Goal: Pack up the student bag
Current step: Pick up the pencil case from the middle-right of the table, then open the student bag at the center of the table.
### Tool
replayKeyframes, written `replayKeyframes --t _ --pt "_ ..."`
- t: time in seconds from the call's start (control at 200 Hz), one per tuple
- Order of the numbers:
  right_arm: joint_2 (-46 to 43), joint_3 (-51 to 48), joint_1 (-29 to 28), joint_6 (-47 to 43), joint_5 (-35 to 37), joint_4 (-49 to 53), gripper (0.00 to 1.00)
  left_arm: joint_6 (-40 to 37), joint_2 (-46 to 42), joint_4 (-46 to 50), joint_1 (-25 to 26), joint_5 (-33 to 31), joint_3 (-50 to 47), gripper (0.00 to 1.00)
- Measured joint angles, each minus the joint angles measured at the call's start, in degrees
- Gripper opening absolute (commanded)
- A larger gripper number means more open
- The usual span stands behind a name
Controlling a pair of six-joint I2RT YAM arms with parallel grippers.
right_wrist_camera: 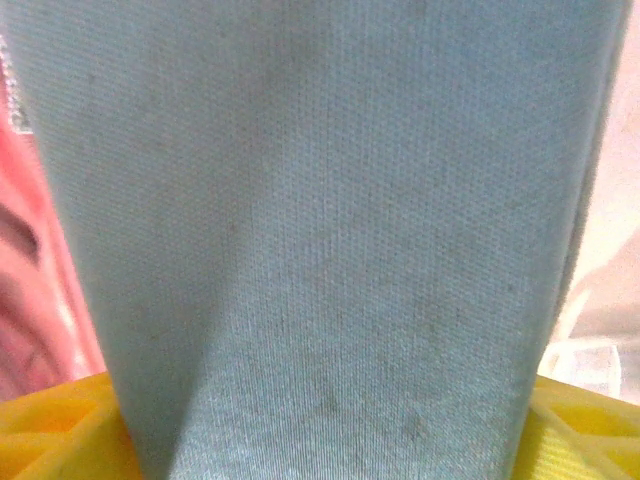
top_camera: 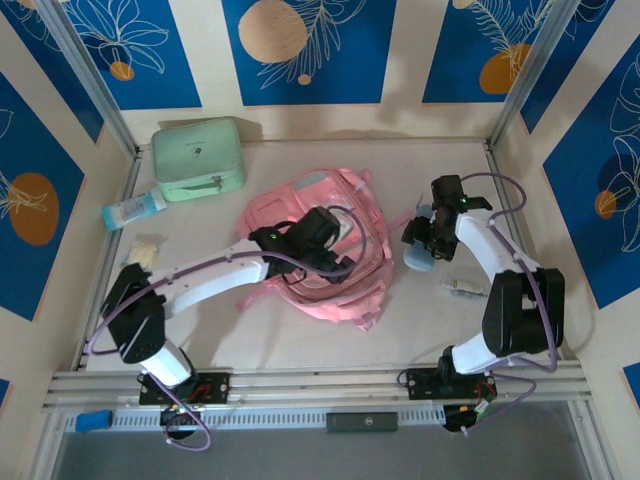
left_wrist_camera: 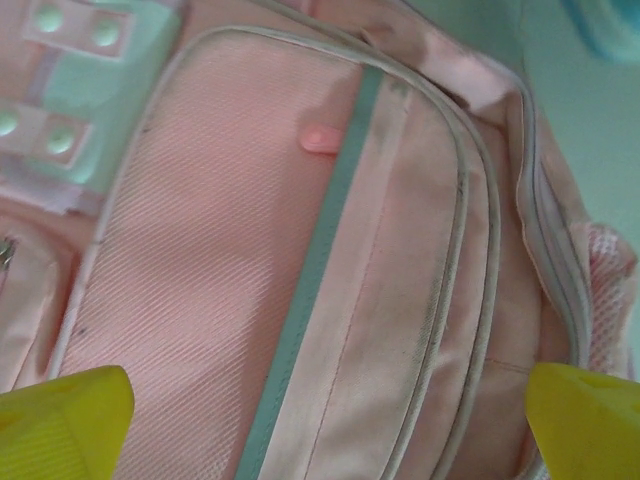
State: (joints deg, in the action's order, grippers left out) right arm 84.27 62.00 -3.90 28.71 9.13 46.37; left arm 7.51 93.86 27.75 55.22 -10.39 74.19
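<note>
So here's what we've got: the student bag (top_camera: 345, 195) is lying flat in the middle of the bench (top_camera: 300, 345), pink front pockets facing up. The left claw (top_camera: 318, 228) hangs right over it. On its wrist cam the yellow fingertips (left_wrist_camera: 60, 420) are spread wide either side of a front pocket, gripping nothing.

Over toward the right edge, just beside the bag, the right claw (top_camera: 425, 238) is down on a pale blue fabric pouch (top_camera: 418, 258). In the wrist view that pouch fills the gap between the yellow fingers (right_wrist_camera: 50, 430), but honestly we can't tell if it's properly clamped or just touching.

A mint green case (top_camera: 198, 157) sits in the far left corner, with a pale blue tube (top_camera: 133, 210) near the left edge.
</note>
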Motion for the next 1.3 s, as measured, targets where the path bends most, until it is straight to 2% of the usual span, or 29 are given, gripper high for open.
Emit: replayKeyframes --t 0.24,0.485,0.6,0.76,1.0,1.11,1.3 --pt "-6.21 -0.33 0.31 0.07 -3.63 2.38 0.75 -8.04 10.56 1.75 1.14 -4.11 6.08 1.0" --pt "-6.6 -0.63 0.59 0.0 -6.43 4.02 0.75 -11.08 16.26 1.9 1.31 -6.23 10.27 1.0" --pt "-6.71 -0.63 0.94 0.02 -7.19 4.11 0.75 -12.11 18.16 1.95 1.31 -7.04 11.65 0.95" --pt "-7.45 -0.96 0.94 0.04 -8.13 4.11 0.75 -13.07 19.96 1.95 1.38 -7.08 12.61 0.72" --pt "-9.11 -1.05 0.98 0.22 -8.96 4.37 0.75 -13.53 20.41 2.4 1.4 -5.99 13.53 0.21" --pt "-9.55 -1.05 0.98 0.22 -9.53 5.07 0.75 -13.9 20.22 2.36 1.14 -6.23 13.77 0.0" --pt "-11.08 -1.05 0.46 0.39 -10.64 7.04 0.75 -12.2 18.73 5.64 0.74 -6.23 16.04 0.0"
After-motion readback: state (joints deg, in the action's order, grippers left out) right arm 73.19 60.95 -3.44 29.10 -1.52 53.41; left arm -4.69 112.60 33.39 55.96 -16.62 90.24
